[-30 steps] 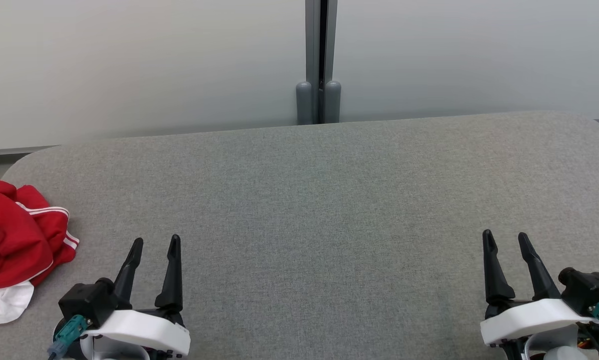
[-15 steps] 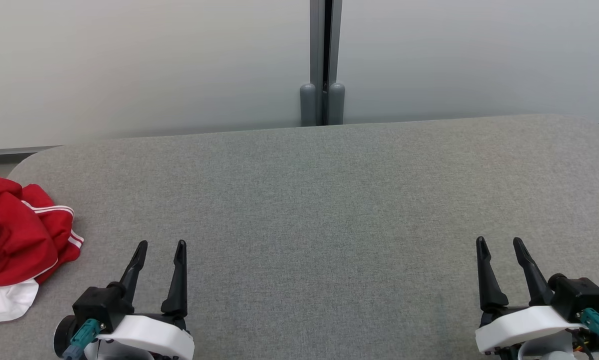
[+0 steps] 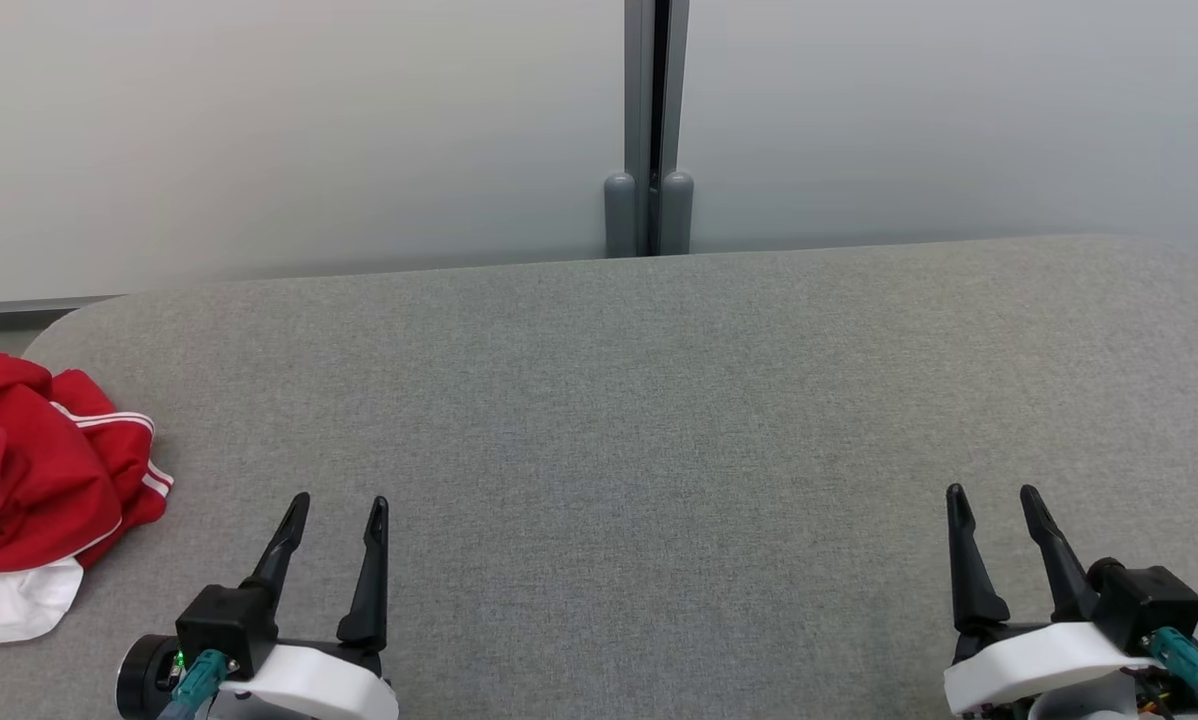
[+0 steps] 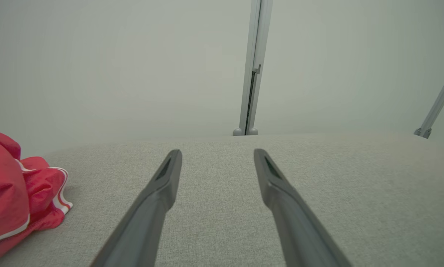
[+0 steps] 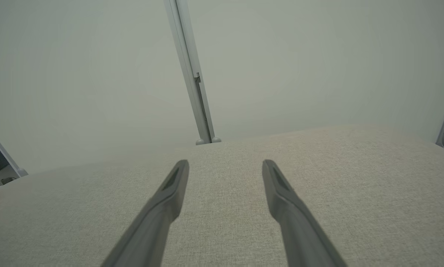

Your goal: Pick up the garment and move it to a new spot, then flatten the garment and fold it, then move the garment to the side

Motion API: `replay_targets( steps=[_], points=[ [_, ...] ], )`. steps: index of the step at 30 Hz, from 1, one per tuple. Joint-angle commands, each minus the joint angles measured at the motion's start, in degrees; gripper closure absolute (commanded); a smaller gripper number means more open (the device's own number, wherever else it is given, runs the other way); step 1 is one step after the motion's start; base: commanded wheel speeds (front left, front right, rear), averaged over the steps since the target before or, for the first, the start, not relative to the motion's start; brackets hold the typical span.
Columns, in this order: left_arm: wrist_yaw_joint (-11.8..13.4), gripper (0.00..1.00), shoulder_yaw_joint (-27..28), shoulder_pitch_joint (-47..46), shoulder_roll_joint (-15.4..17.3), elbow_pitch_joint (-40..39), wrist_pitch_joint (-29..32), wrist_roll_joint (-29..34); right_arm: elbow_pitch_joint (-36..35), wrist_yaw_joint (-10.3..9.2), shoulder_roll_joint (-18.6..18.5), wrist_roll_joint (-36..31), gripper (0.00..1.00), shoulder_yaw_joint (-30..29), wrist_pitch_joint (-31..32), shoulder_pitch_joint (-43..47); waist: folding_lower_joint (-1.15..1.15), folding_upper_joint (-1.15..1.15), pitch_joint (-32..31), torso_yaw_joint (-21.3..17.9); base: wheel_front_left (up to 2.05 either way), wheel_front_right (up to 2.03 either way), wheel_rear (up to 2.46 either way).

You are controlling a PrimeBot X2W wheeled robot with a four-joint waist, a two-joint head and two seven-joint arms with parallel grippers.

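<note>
Big grey fabric-covered table [image 3: 659, 400] takes up most of the head view, with a pale wall [image 3: 259, 130] behind it and a grey post [image 3: 656, 120] running up the middle of that wall. The garment [image 3: 39, 480] is a crumpled red heap with white stripes, sitting at the table's left edge, with a bit of white cloth poking out on its near side.

The left gripper [image 3: 340, 503] is at the near left, just right of the garment but not touching it. Its fingers [image 4: 159, 196] are spread wide apart with nothing but bare table between them. The right gripper [image 3: 991, 493] is way over at the near right, well apart from the garment. Its fingers [image 5: 162, 207] are also spread wide and holding nothing. Both point toward the far wall.
</note>
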Motion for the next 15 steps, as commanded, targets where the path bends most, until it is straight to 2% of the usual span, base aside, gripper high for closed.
replay_targets(
  steps=[1,7,15],
  points=[
    [0.3,0.0,-0.2,0.1,0.2,0.3,-0.6,1.2,0.4,0.02,-0.1,-1.0,0.0,0.4,-0.6,0.2,0.0,0.0,0.0,0.1,0.0,0.0,0.0],
    [0.6,0.0,-0.5,0.2,0.3,1.2,-1.1,2.7,1.7,0.02,-0.5,-3.5,0.0,0.9,-1.2,-0.4,0.0,0.0,-0.3,0.2,0.0,0.0,0.0],
    [1.1,0.0,-0.7,0.2,0.3,2.1,-1.0,1.4,1.8,0.01,-0.3,-2.4,0.0,0.6,-1.1,-0.3,0.0,0.0,-0.7,0.2,0.0,0.0,0.0]
  ],
)
